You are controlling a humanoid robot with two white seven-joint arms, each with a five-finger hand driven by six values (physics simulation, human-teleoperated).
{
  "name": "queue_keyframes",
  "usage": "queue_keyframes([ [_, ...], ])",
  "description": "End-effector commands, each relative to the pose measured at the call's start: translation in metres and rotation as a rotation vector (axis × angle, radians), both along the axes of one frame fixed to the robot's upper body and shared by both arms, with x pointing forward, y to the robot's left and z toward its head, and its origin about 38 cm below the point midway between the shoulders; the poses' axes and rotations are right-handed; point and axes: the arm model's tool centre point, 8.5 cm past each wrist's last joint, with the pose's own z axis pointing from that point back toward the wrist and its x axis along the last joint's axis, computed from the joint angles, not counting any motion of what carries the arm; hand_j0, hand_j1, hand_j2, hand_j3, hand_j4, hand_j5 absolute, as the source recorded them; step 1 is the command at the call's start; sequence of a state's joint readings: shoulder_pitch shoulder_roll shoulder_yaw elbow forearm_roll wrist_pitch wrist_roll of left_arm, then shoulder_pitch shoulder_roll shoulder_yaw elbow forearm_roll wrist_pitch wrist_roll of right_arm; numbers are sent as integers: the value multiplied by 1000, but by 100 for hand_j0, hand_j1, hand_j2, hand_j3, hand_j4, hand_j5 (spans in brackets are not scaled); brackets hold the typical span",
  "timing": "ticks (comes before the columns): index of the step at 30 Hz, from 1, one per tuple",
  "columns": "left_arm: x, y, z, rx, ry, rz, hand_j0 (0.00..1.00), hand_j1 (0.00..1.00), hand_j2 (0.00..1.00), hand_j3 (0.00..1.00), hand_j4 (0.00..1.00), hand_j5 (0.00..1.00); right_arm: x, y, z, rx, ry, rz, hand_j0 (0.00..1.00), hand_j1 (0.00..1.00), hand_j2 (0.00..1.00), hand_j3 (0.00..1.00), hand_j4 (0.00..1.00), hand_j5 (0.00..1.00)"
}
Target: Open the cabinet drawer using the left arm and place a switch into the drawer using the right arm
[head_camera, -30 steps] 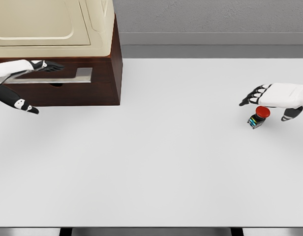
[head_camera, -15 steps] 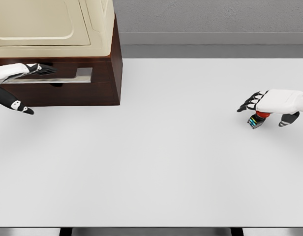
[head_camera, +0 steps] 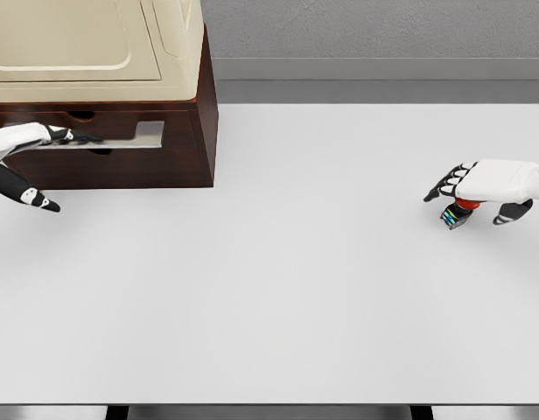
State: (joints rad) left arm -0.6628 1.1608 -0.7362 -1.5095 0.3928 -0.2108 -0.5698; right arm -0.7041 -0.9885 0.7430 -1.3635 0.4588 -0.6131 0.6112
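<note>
Grey wall at the back, and a big plain white bench (head_camera: 278,262) takes up nearly the whole head view. At the far left sits a dark brown wooden cabinet (head_camera: 178,157) with a cream-coloured appliance (head_camera: 94,44) on top.

1 hand per job here. The left hand (head_camera: 24,144) comes in from the left edge with its fingers (head_camera: 73,136) reaching flat along the long silver drawer handle (head_camera: 121,136). I can't tell whether they've hooked it or just lie against it; the thumb hangs loose below, so I'd call it not gripped yet. The drawer looks closed, front flush with the cabinet.

Over on the right, the right hand (head_camera: 488,185) sits directly on top of the small switch with a red button cap and black base (head_camera: 455,213). Dark fingertips stick out past it to the left, thumb drops to the right of it, both spread rather than clenched, so no real grasp that I can see. The switch stands on the bench just under the palm, well apart from the cabinet.

My take on doing this bit well: curl the left fingers fully behind the handle before pulling, then pull straight out toward the robot so the drawer doesn't bind. On the right, pinch the switch by its black body, not the rounded cap.
</note>
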Motion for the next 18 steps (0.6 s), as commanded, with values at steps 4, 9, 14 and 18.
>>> queue_keyframes([
  [4, -17, -19, -5, 0, 44, -109, 100, 100, 100, 100, 100, 100, 0, 0, 0, 7, 0, -2, 92, 92, 92, 92, 92, 92],
  [9, -18, -17, -4, 4, 40, -113, 100, 100, 100, 100, 100, 100, 0, 1, 0, 7, 0, 0, 92, 92, 92, 92, 92, 92],
  [14, -26, -19, -4, 14, 38, -152, 100, 100, 100, 100, 100, 100, 1, 3, 3, 9, -6, 4, 94, 94, 94, 94, 94, 94],
  [18, -28, -17, -1, 21, 37, -153, 100, 100, 100, 100, 100, 100, 1, 2, 4, 10, -9, 4, 94, 94, 94, 94, 94, 94],
])
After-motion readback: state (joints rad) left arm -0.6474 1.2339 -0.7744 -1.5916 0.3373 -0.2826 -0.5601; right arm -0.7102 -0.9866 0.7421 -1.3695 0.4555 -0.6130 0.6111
